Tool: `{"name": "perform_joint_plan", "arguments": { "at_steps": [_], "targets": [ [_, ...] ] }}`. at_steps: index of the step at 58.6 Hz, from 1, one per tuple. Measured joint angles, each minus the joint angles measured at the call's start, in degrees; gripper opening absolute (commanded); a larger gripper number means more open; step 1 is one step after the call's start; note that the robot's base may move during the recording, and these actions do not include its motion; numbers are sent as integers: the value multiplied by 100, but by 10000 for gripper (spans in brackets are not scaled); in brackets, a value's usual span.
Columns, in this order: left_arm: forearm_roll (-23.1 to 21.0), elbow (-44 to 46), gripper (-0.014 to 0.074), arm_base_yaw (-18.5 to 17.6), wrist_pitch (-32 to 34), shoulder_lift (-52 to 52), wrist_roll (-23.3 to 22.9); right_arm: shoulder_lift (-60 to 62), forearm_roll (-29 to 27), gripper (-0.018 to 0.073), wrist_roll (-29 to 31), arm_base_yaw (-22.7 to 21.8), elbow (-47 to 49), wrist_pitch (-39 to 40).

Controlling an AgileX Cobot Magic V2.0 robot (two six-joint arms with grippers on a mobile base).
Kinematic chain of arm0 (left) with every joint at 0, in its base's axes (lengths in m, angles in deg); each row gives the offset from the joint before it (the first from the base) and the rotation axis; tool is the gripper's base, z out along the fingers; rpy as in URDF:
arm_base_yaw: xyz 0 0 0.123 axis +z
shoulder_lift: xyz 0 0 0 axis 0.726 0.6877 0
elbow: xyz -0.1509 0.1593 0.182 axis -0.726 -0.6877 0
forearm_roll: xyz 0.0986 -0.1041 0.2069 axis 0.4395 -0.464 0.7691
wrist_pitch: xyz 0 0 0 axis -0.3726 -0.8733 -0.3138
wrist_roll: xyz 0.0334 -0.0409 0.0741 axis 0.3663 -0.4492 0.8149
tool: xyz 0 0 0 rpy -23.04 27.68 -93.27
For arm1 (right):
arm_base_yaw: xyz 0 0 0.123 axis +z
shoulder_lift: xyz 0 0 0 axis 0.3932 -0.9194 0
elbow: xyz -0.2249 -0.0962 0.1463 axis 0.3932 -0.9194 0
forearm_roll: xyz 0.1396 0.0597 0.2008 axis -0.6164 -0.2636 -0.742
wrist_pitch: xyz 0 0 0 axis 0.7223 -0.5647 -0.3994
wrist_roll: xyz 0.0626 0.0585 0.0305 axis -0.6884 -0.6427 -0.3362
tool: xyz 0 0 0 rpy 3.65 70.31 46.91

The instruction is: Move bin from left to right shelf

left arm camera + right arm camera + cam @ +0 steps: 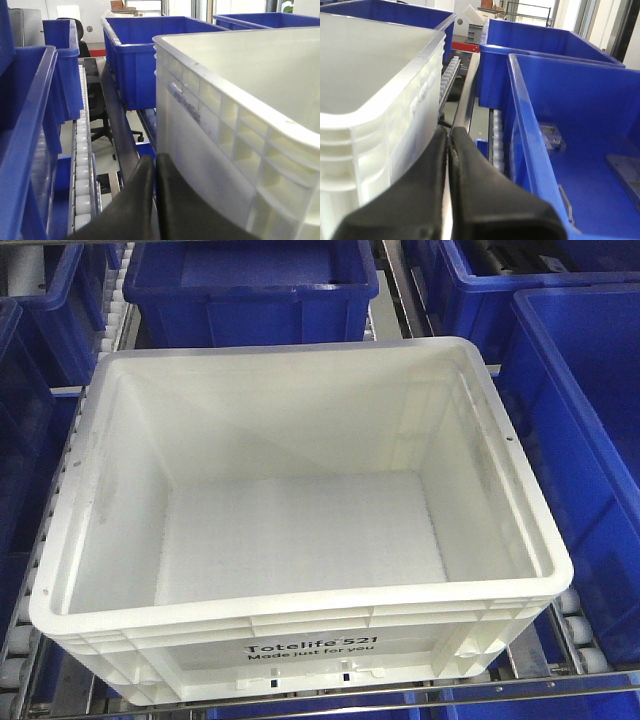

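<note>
The bin (300, 530) is a big white plastic box with a thick rolled rim. It stands on a rack of rollers (575, 625), with dark blue boxes (250, 285) close on every side. It is empty inside (only the pale floor shows), so I judge it to be light for its size, although bulky. The walls look stiff, with ribs under the rim, and the plastic seems smooth, so it may slip if it is only pushed on the flat wall.

The left gripper (154, 172) is in front of the bin (225, 125) near its left corner, pointing toward the narrow gap next to a blue box (30, 150). Its two black fingers are pressed together, with nothing between them. The right gripper (449, 145) is in front of the bin (380, 100) near its right corner, pointing toward the gap between it and another blue box (570, 125); its fingers are closed against each other too, and they pinch nothing.

The best hold, I think, is under the rolled rim on the two short sides, one arm on each side, because the ribs there give an edge that stops sliding. The fingers do not touch the walls yet. The gaps to the neighbours are tight, so lifting should be straight and level.
</note>
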State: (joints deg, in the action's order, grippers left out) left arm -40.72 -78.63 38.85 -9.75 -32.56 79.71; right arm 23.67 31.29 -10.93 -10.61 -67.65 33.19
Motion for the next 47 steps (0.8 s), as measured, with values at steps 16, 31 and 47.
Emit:
{"name": "perform_joint_plan", "arguments": {
  "at_steps": [16,31,47],
  "targets": [
    [0,0,-6,0,-5,0,0,4,-16,-8,-44,0,0,-67],
    [0,0,-6,0,-5,0,0,4,-16,-8,-44,0,0,-67],
    [0,0,-6,0,-5,0,0,4,-16,-8,-44,0,0,-97]
  ]
}}
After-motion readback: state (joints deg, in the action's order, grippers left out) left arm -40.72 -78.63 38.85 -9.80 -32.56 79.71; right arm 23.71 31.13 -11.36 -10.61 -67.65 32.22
